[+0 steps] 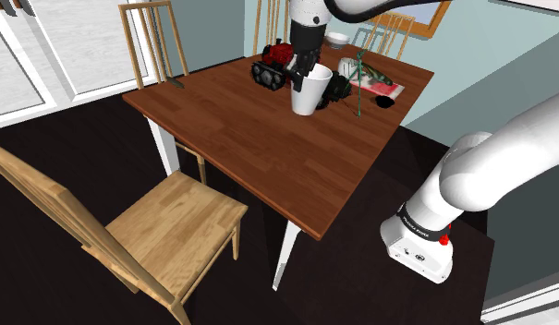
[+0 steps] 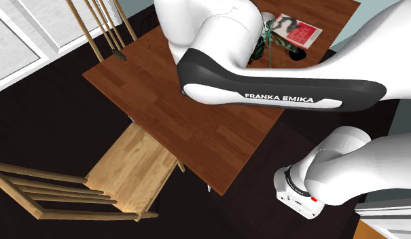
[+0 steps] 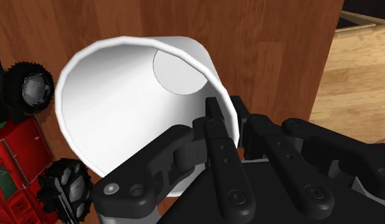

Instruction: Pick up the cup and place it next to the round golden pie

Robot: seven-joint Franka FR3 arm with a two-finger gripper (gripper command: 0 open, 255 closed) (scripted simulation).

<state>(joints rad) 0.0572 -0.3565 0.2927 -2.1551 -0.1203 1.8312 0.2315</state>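
Plain white tapered cup (image 1: 308, 92): wide open mouth, smooth wall, flat round base, no handle seen. Upright, toward the far edge of the brown wooden worktop (image 1: 268, 166), just beside a red toy tractor with black wheels (image 1: 271, 65). All-black gripper (image 1: 302, 72) over it. Fingers (image 3: 223, 153) pinch the cup's rim wall, one inside, one outside. Whether the base touches the worktop: cannot tell.

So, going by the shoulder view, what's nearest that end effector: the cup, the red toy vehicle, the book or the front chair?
1. The cup, clasped by the end effector.
2. The red toy vehicle, just beside it, toward the view's left.
3. The book, farther off toward the view's right.
4. The front chair, off the table, lower left.
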